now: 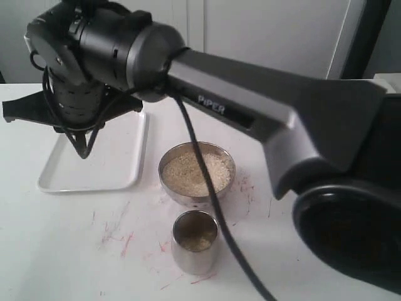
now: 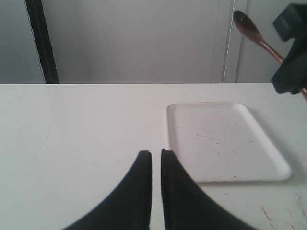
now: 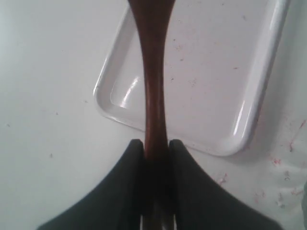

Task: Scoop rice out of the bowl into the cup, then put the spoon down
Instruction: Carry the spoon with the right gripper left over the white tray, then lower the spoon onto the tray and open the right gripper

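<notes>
Right wrist view shows your right gripper point(image 3: 156, 143) pinching the spoon point(image 3: 153, 72) over the tray point(image 3: 216, 72), left of the bowl point(image 1: 188, 199). Your left gripper point(image 2: 156, 154) is slightly open, empty. Release from height and the spoon may bounce off the tray.

A round shiny steel bowl point(image 1: 178, 195) of pale beige rice grains point(image 1: 188, 169) stands mid-table. Just nearer is a small straight-sided steel cup point(image 1: 188, 260) with a little rice inside. A flat white rectangular tray point(image 1: 116, 163) lies to the left. A big grey-black robot arm point(image 1: 250, 103) marked PIPER reaches from the right to above the tray, its black cable point(image 1: 216, 207) crossing the bowl.
</notes>
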You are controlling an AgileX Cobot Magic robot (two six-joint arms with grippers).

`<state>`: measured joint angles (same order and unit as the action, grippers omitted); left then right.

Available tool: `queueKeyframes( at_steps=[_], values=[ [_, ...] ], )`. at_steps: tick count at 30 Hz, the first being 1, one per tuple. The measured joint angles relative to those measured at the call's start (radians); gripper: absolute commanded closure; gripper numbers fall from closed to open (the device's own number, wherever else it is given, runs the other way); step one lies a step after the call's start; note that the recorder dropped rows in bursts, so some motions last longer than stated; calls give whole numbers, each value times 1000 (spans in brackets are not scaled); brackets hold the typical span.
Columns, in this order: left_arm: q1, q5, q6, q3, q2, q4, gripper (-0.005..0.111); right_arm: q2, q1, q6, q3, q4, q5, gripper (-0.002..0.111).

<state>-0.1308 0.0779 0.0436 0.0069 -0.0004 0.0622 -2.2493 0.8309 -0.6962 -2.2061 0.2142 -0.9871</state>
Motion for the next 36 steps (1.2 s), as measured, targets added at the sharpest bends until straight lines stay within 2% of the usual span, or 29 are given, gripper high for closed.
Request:
queueKeyframes(
  at_steps=[11, 21, 36],
  values=[
    [0, 0, 0, 0, 0, 0, 92, -185, -54, -74, -65, -35, 39, 108],
    [0, 0, 0, 0, 0, 0, 92, -242, -85, -89, -74, -37, 153, 108],
    [0, 0, 0, 0, 0, 0, 92, -319, -92, -89, -74, -37, 215, 108]
  ],
)
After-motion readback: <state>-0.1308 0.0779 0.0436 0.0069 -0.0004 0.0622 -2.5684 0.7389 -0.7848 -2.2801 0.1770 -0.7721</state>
